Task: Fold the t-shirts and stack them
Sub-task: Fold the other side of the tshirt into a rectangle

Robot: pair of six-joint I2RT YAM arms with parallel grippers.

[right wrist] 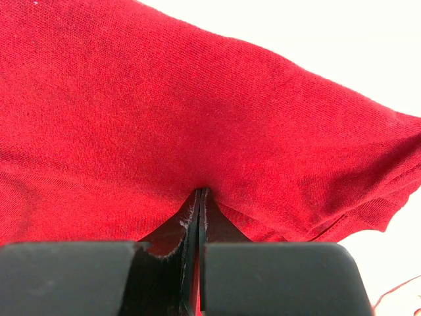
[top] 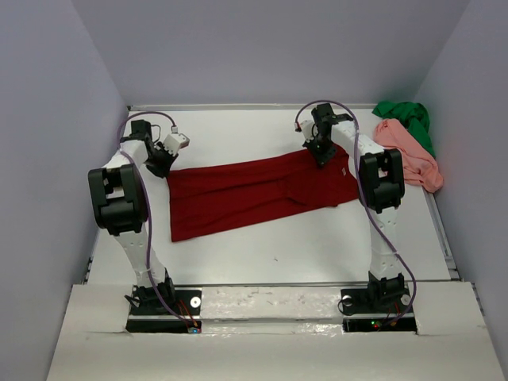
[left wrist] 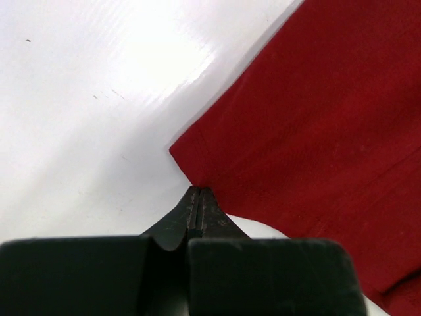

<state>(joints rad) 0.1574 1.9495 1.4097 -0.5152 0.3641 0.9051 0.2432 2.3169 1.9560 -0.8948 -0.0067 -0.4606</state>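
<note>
A dark red t-shirt (top: 254,194) lies spread flat across the middle of the white table, folded lengthwise into a long band. My left gripper (top: 163,168) is shut on its far left corner (left wrist: 197,168), jaws pressed together on the hem. My right gripper (top: 324,155) is shut on the right part of the same dark red t-shirt (right wrist: 197,118), with cloth pinched between the jaws. A salmon pink t-shirt (top: 409,151) and a bright green t-shirt (top: 409,117) lie crumpled together at the far right corner.
The white table (top: 317,246) is walled in by grey panels on the left, back and right. Both arm bases stand at the near edge, with cables looping along each arm.
</note>
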